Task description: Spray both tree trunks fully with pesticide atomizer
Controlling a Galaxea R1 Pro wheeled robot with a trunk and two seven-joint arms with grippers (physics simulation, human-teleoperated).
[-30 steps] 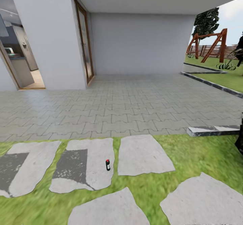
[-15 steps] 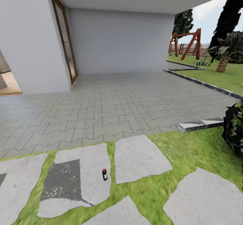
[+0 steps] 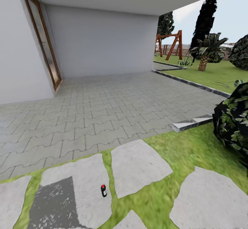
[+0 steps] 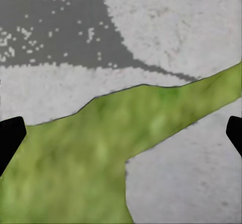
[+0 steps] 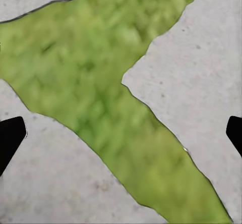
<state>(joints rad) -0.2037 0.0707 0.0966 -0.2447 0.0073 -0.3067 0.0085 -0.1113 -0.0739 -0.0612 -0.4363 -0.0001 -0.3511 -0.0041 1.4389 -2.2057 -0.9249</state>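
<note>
Grey paving (image 3: pixel 103 112) meets grass (image 3: pixel 186 150) beside the white house (image 3: pixel 103 40).

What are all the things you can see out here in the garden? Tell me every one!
Pesticide atomizer: one, dark with red top, upright on a stepping stone's edge.
Stepping stones: several, grey, set in the green grass.
Paving: grey interlocking blocks, before the house.
House: one, white, with a wood-framed glass door.
Swing frame: one, reddish-brown, far lawn.
Palm: one, short, far lawn.
Cypress: one, dark, behind the palm.
Bush: one, dark leafy, near right.
Fence: brown slats, far back.
Left gripper: black fingertips apart, over grass and stone.
Right gripper: black fingertips apart, over grass and stone.
</note>
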